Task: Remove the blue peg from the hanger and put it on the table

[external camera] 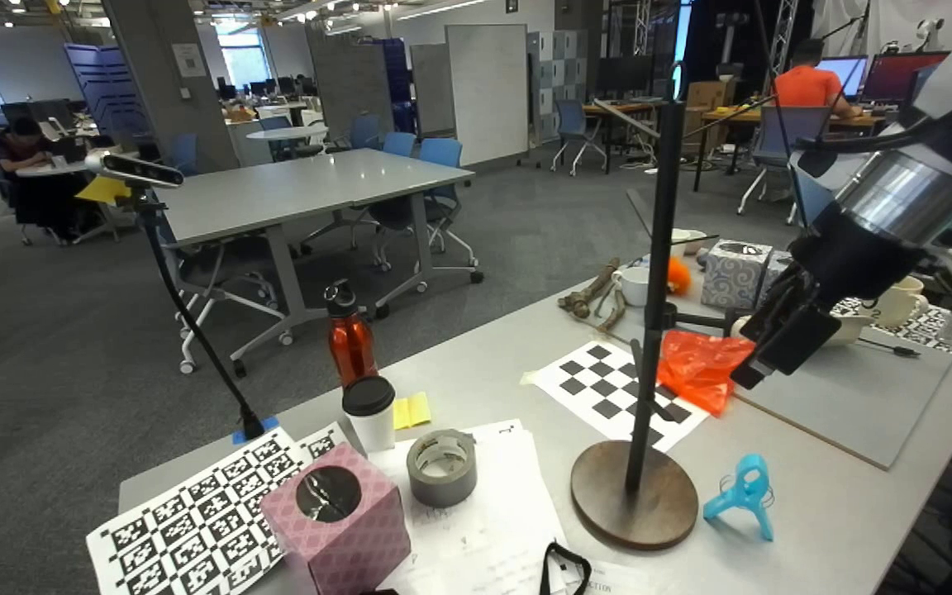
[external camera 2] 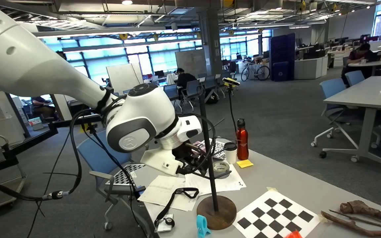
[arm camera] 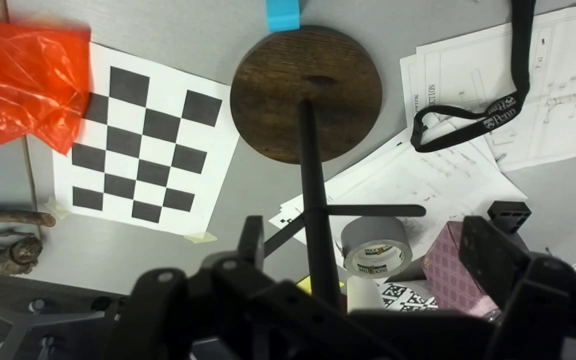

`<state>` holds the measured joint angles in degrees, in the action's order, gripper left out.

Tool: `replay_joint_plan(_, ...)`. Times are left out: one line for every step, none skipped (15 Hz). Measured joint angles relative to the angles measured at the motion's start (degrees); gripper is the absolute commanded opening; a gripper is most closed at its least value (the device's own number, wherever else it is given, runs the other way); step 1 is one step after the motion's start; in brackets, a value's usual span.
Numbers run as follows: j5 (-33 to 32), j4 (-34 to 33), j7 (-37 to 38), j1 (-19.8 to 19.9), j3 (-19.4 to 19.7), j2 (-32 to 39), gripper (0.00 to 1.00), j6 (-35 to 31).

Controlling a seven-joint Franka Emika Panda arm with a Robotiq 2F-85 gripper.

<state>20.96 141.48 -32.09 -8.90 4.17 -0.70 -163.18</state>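
Observation:
The blue peg [external camera: 747, 494] stands on the table on its two legs, beside the hanger's round wooden base [external camera: 612, 504] and apart from it. It also shows in an exterior view [external camera 2: 202, 225] and at the top edge of the wrist view [arm camera: 283, 15], partly cut off. The hanger is a black pole [external camera: 662, 248] with short arms; no peg hangs on it. My gripper [external camera: 773, 351] is open and empty, raised above the table near the pole. In the wrist view the gripper [arm camera: 363, 225] has its fingers wide apart, with the pole showing between them.
A checkerboard sheet [external camera: 592, 372] and an orange plastic bag [external camera: 695, 368] lie near the base. Papers [external camera: 484, 529], grey tape [external camera: 441, 467], a pink tissue box [external camera: 344, 521], a cup [external camera: 373, 426] and a red bottle [external camera: 351, 347] are on the table. The pole rises beside my arm.

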Motion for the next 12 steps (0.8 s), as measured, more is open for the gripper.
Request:
replay_joint_plan(-0.12,0.22,0.26,0.00,-0.10,-0.80,1.00,0.00)
replay_joint_plan(-0.26,0.50,0.62,0.00,-0.19,-1.61,1.00,0.00)
replay_joint_plan(-0.38,0.88,1.02,0.00,-0.27,-2.39,1.00,0.00)
replay_joint_plan(-0.47,1.37,1.43,0.00,-0.35,-3.27,1.00,0.00)
replay_joint_plan(-0.47,1.53,1.49,0.00,-0.36,-3.62,1.00,0.00)
replay_joint_plan(-0.47,1.53,1.49,0.00,-0.35,-3.58,1.00,0.00)
replay_joint_plan(-0.47,1.51,1.49,0.00,-0.35,-3.38,1.00,0.00)
replay_joint_plan(-0.47,1.51,1.49,0.00,-0.35,-3.17,1.00,0.00)
replay_joint_plan(-0.47,1.51,1.49,0.00,-0.35,-3.10,1.00,0.00)
replay_joint_plan(-0.47,1.50,1.49,0.00,-0.35,-3.07,1.00,0.00)
replay_joint_plan(-0.47,1.50,1.49,0.00,-0.35,-3.07,1.00,0.00)
replay_joint_plan(-0.47,1.50,1.49,0.00,-0.35,-3.07,1.00,0.00)
